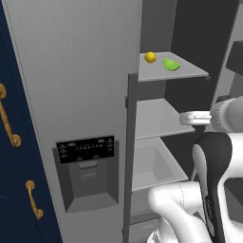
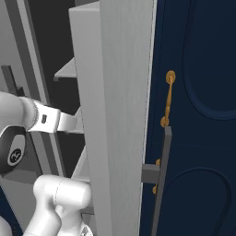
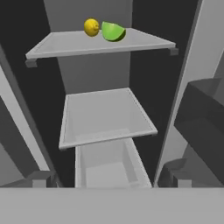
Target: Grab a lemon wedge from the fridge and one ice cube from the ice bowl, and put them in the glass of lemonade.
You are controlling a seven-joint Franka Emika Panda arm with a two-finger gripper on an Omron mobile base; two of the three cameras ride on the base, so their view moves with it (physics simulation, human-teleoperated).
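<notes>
Left base view: claw (image 1: 184,117) open, empty.

I count one lemon wedge (image 1: 171,64), one round yellow fruit (image 1: 150,57), two shelves (image 3: 105,116), one bin (image 3: 109,168) below, and perhaps three brass handles (image 1: 33,199).

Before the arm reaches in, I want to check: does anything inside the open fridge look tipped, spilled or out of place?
Nothing stands out. The lemon wedge and a small round yellow fruit sit side by side on the top shelf of the fridge; no spill shows.
</notes>
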